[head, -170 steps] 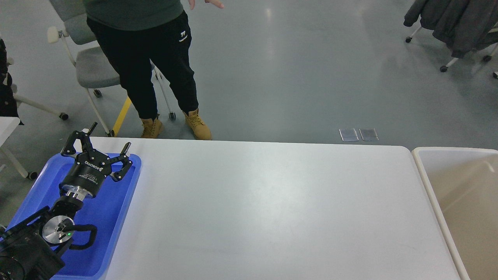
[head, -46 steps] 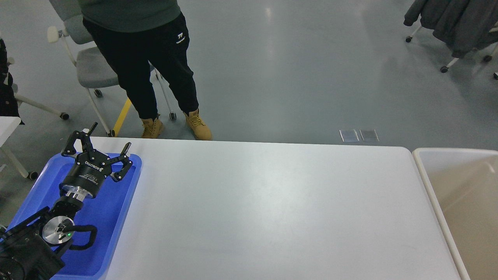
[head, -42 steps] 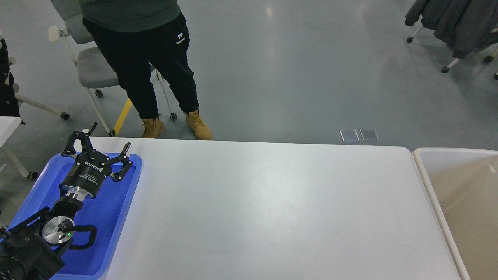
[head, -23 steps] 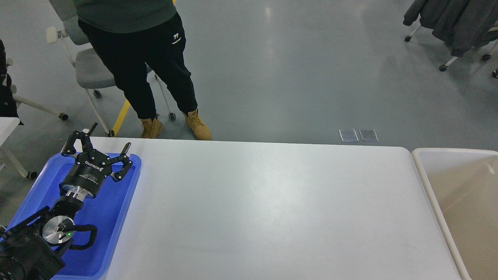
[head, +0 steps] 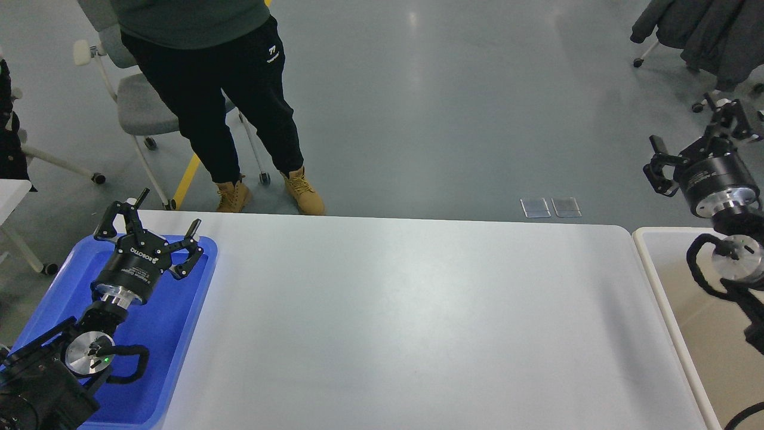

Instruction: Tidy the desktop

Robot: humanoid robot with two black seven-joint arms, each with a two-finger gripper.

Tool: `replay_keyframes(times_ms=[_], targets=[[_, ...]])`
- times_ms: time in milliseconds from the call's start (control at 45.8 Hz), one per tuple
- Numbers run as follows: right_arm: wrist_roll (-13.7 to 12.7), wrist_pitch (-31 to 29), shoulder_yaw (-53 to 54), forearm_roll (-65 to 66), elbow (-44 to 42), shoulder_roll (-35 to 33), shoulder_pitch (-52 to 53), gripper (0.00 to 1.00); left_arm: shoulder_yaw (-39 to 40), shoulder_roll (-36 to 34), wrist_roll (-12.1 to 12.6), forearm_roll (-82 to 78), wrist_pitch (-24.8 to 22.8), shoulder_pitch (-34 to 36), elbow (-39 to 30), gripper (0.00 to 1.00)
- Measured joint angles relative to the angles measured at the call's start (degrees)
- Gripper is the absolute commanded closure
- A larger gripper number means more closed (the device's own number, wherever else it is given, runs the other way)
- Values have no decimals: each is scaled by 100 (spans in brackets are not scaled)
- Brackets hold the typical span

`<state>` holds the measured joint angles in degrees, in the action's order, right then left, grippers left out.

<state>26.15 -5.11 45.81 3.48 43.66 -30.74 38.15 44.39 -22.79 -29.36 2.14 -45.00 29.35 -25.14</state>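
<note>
Left edge: You see a blue tray (head: 173, 334) lying at the lower left of the frame, on the left end of the counter.
Left claw: Your left claw (head: 168, 220) hangs over the tray's far end, in the left middle of the frame. Its two fingers are spread wide apart and grip nothing.
Left arm: The black arm comes up from the lower left corner, with a silver disc joint and a small green light.
Upper left: A person (head: 215, 71) in black trousers and tan boots stands just beyond the counter's far edge. You see them only from the waist down. A grey office chair (head: 134, 101) stands behind them.
Centre: The counter (head: 406, 322), the white desktop you are to tidy, fills the middle and lower frame from the tray to the bin. It is matte with rounded corners.
Floor: Grey floor lies beyond the counter, with two small clear plates (head: 550, 206) upper right of centre.
Right edge: A beige bin (head: 665, 298) with a cream rim sits just beside the counter's right end.
Right claw: Your right claw (head: 692, 127) is raised at the upper right of the frame, above the bin's far edge. Its fingers are spread apart and hold nothing.
Upper right corner: Dark coats hang on a wheeled chair (head: 704, 30).
</note>
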Motion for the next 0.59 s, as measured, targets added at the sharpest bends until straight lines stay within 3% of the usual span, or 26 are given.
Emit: replay_keyframes(times_ms=[590], targets=[[723,-148,143,262,3,563,-731,0,0,-2,0,-2,0,0,0,1]])
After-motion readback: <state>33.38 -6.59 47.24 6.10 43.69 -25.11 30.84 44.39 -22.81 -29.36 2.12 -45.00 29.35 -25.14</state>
